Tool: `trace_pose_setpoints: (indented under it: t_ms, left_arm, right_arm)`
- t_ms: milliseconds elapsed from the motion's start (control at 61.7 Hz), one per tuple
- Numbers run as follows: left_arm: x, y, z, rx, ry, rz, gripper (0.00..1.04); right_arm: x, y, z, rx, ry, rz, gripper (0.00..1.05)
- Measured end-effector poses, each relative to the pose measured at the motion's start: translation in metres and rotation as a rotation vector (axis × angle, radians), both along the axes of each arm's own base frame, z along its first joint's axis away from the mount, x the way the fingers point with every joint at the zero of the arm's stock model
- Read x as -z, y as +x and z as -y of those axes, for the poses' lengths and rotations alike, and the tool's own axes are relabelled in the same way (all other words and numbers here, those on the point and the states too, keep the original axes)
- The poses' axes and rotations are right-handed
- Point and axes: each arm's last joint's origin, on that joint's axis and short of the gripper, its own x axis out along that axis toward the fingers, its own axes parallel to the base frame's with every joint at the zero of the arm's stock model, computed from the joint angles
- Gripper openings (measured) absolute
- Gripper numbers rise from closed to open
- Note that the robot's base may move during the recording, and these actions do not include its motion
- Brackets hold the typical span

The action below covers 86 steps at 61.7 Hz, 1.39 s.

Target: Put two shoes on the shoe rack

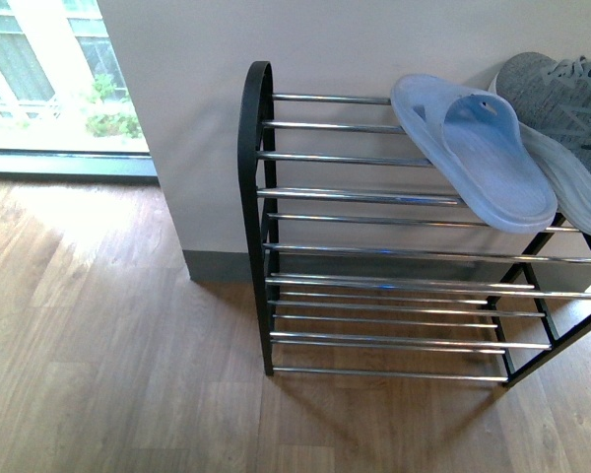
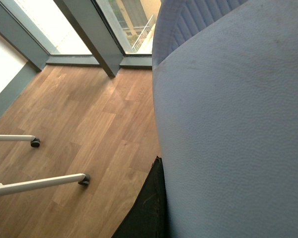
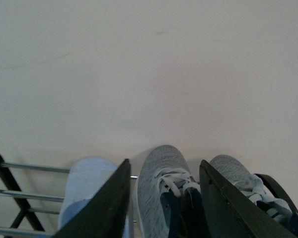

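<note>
The shoe rack [image 1: 355,196] stands against the white wall, with black arched side frames and chrome rods. One grey knit sneaker [image 1: 561,94] lies on its top tier at the far right. In the right wrist view, two grey sneakers sit side by side on the top rods. My right gripper [image 3: 165,163] is open, and its black fingers stand on either side of the left sneaker [image 3: 161,158] without touching it. The second sneaker [image 3: 228,168] lies just outside one finger. My left gripper [image 2: 156,171] is shut, holds nothing, and hangs far from the rack; only one dark finger shows.
A pale blue slipper [image 1: 483,158] lies on the top tier beside the sneakers. The lower tiers hold nothing. A blue-grey padded surface [image 2: 228,124] fills most of the left wrist view. White chair legs with casters [image 2: 39,183] stand on the wood floor near a window.
</note>
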Motion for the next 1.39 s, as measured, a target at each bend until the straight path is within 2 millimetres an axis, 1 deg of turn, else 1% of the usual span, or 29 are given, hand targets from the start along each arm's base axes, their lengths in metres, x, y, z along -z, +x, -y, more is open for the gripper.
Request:
trace_pose_setpoints:
  t_ms: [49,97,130,178,551,616,714,1022,1395]
  left_arm:
    - [0.0,0.0,0.0,0.0,0.0,0.0,0.02]
    - [0.0,0.0,0.0,0.0,0.0,0.0,0.02]
    - [0.0,0.0,0.0,0.0,0.0,0.0,0.02]
    - [0.0,0.0,0.0,0.0,0.0,0.0,0.02]
    - [0.0,0.0,0.0,0.0,0.0,0.0,0.02]
    - [0.0,0.0,0.0,0.0,0.0,0.0,0.02]
    - [0.0,0.0,0.0,0.0,0.0,0.0,0.02]
    - [0.0,0.0,0.0,0.0,0.0,0.0,0.02]
    - [0.0,0.0,0.0,0.0,0.0,0.0,0.02]
  right_arm:
    - [0.005,-0.012,0.004,0.013,0.01,-0.007,0.21]
    - [0.008,-0.02,0.005,0.018,0.013,-0.014,0.14]
    - [0.011,-0.028,0.005,0.019,0.015,-0.02,0.07]
    - [0.013,-0.034,0.005,0.018,0.014,-0.023,0.01]
    - [0.024,-0.085,0.005,0.015,0.02,-0.021,0.01]
    - [0.03,-0.094,0.005,0.015,0.02,-0.005,0.01]
    - [0.036,-0.103,0.005,0.015,0.02,-0.031,0.01]
    - [0.034,-0.123,0.005,0.015,0.02,-0.022,0.01]
    - [0.025,-0.142,0.005,0.015,0.02,0.007,0.01]
